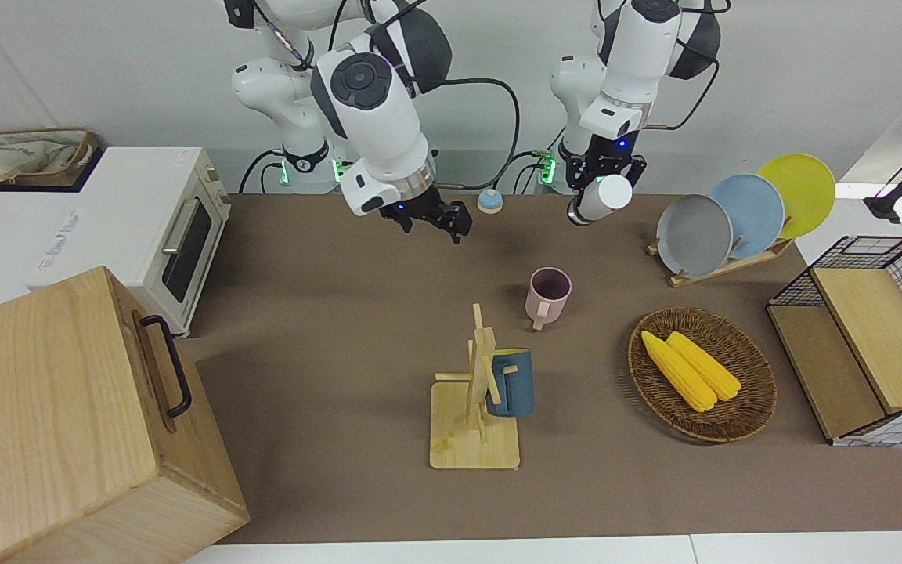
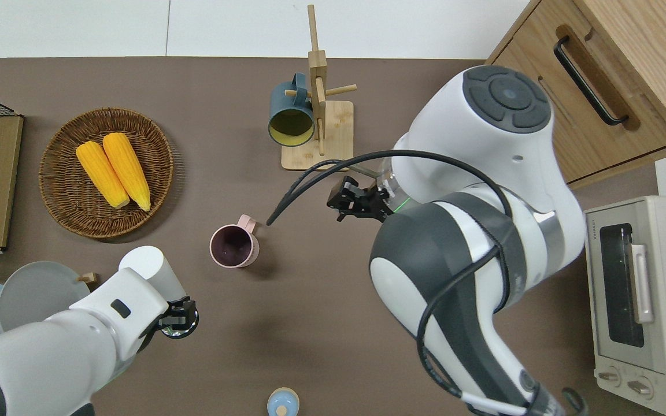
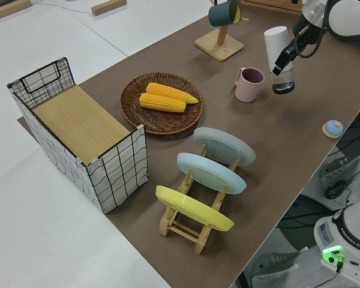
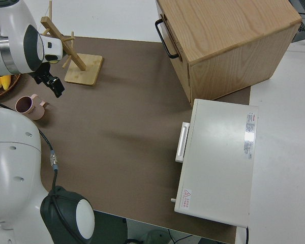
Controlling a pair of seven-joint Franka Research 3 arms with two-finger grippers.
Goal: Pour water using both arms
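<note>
Up above the brown table (image 1: 326, 329), the right gripper (image 1: 435, 219) hangs with its fingers apart and nothing between them, over bare table beside the pink mug (image 2: 233, 245). Meanwhile the left gripper (image 2: 178, 317) is clamped on a white bottle (image 1: 598, 199), held tilted in the air over the table, nearer the robots than the mug. That mug stands upright, between the wooden mug stand (image 1: 476, 403) and the robots.

A matt brown tabletop (image 1: 326, 329) carries a bare-wood mug rack (image 1: 476, 407), a woven wicker basket (image 1: 752, 388), a smooth matt pink mug (image 1: 548, 295) and a grained wooden cabinet (image 1: 67, 423).
</note>
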